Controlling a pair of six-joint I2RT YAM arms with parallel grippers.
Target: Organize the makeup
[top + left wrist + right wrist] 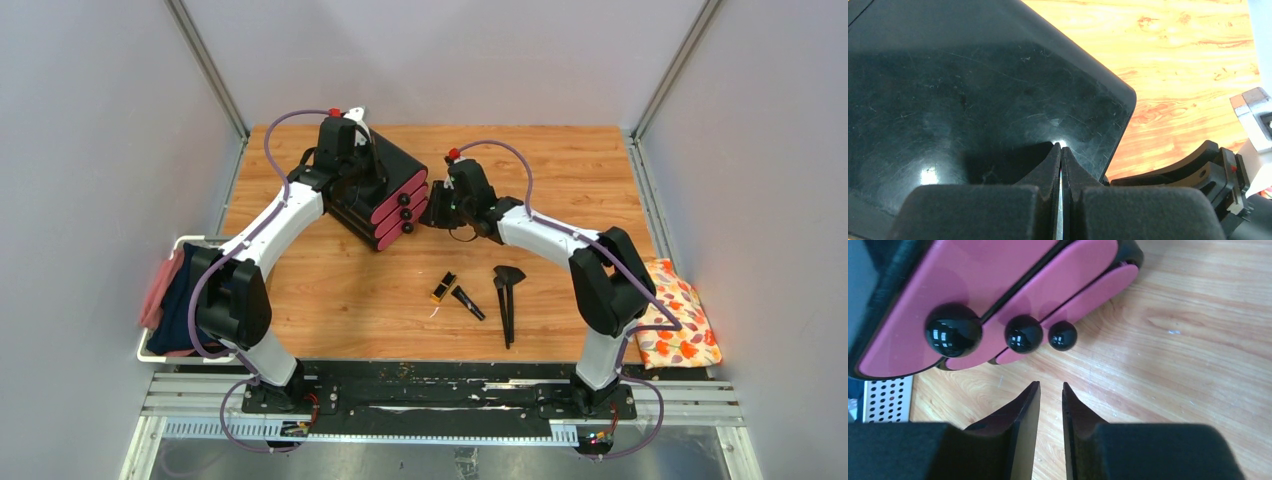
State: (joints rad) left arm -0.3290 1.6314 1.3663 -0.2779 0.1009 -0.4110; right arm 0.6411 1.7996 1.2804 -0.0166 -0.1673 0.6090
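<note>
We find the left gripper (1061, 150) pressed together on top of the black box (973, 90), apparently bracing it. The right gripper (1050, 387), narrowly parted, faces the drawer knobs (1023, 333). We advise widening it around one knob, then pulling straight. The case (445, 288), tube (467, 302) and brushes (507, 300) lie on the bench (350, 290), well apart from the box.

The black drawer box (385, 195) stands in front of the right gripper (1050, 386), its knobs (1023, 333) just ahead. Bare tabletop (330, 290) lies open between box and brushes (506, 305).

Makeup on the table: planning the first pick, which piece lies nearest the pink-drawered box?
The small black-and-gold case, the leftmost piece; the black tube and the brushes lie farther to its right.
</note>
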